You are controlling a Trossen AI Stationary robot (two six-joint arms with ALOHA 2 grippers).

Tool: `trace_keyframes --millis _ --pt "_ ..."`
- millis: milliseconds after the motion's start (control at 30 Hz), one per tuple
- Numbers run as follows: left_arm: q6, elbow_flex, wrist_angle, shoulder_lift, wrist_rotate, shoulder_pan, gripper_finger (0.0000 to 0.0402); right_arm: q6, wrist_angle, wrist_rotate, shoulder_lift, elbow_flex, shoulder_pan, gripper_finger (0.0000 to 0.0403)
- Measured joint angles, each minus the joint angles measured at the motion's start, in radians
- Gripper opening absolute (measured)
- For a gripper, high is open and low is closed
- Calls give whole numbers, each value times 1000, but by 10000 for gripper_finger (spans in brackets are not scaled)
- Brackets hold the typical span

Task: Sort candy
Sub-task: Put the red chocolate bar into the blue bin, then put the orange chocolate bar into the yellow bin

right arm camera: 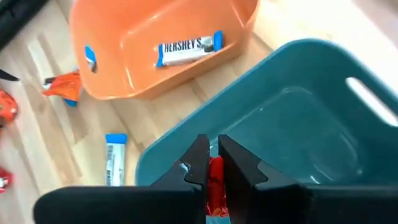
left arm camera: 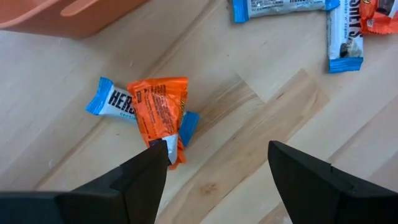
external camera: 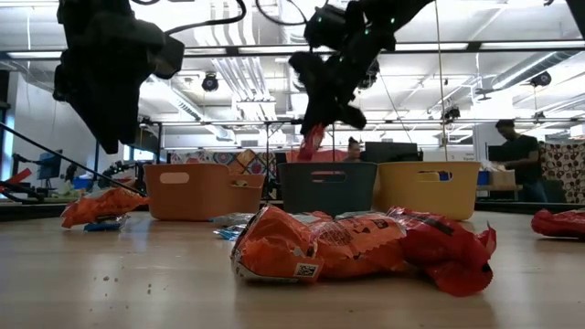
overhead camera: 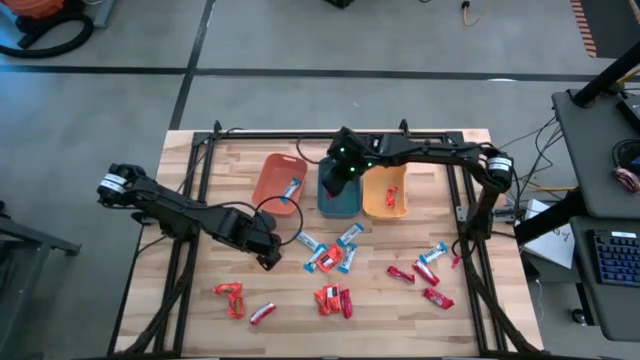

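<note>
My right gripper [right arm camera: 212, 163] hangs over the teal bin [overhead camera: 340, 200], shut on a red candy [right arm camera: 215, 180]. The teal bin stands between the orange bin [overhead camera: 278, 182] and the yellow-orange bin [overhead camera: 385, 192]. My left gripper [left arm camera: 217, 155] hovers open above the table. An orange candy [left arm camera: 160, 106] lies across a blue-and-white candy [left arm camera: 112, 102] just beside one of its fingers. In the low view the left gripper [external camera: 105, 110] is well clear of the tabletop. Several more candies [overhead camera: 335, 258] lie loose on the wood. My right gripper pinches the red candy's upper end [external camera: 313, 137] between its two fingers. The fingers slant down from above. The candy hangs below them, lifted clear, over the teal bin's open top [right arm camera: 292, 124].
One blue-and-white candy [right arm camera: 188, 50] lies inside the orange bin. Red and orange candies [overhead camera: 335, 300] are scattered along the table's near side, with others at the near left [overhead camera: 232, 298] and right [overhead camera: 425, 272]. Bare wood lies between the bins and the table's left edge.
</note>
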Motion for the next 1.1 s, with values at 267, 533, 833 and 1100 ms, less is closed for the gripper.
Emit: trace_keyframes --millis 267,533,833,1100 --pt "27 25 -3 -1 0 0 259 -132 -60 6 -58 153 1 23" --pt "27 31 -5 -1 -4 0 259 -199 -152 58 -3 160 2 23" --pt "25 31 -4 -1 -8 0 259 -97 -260 73 90 158 2 109" --pt "24 31 -5 -1 -2 0 259 -90 -311 52 90 192 0 231"
